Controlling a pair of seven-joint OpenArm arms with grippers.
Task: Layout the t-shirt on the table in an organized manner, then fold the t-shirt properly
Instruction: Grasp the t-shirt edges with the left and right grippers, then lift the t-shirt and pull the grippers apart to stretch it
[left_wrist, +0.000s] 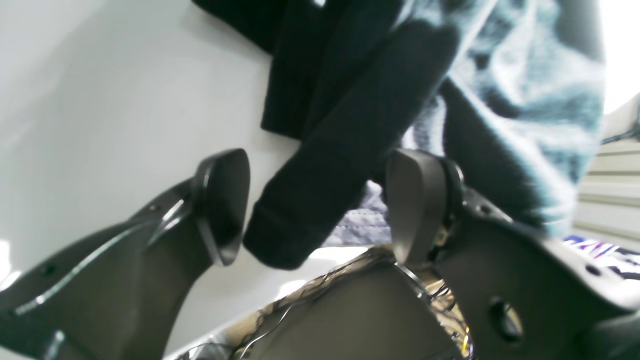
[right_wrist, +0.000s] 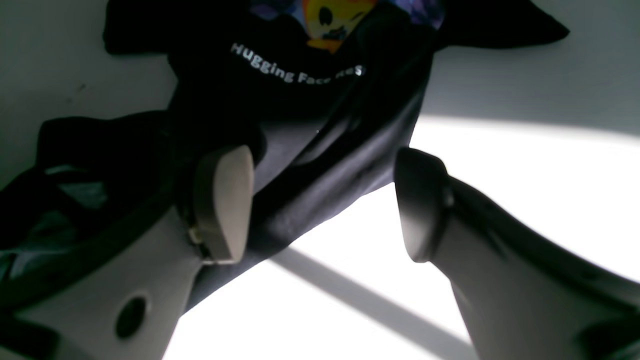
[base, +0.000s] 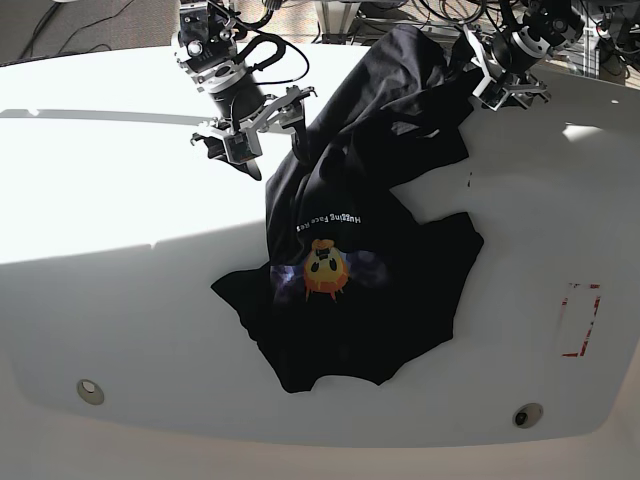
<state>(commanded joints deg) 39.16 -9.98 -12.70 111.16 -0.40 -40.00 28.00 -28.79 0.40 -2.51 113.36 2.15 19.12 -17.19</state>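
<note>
- The right gripper (right_wrist: 320, 205) has its jaws spread wide, a fold of the large black cloth t-shirt (base: 365, 250) between them, ungripped.
- The left gripper (left_wrist: 317, 205) gapes likewise, a black fold between its pads.
- The t-shirt lies crumpled mid-table on the white smooth table (base: 120, 200), emoji print up.

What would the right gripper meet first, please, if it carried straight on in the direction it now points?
Most likely the black short-sleeved cloth t-shirt: a fold of it lies between and just beyond the open fingers of the right gripper, with the white smooth tabletop beneath. Depth is hard to judge.
</note>
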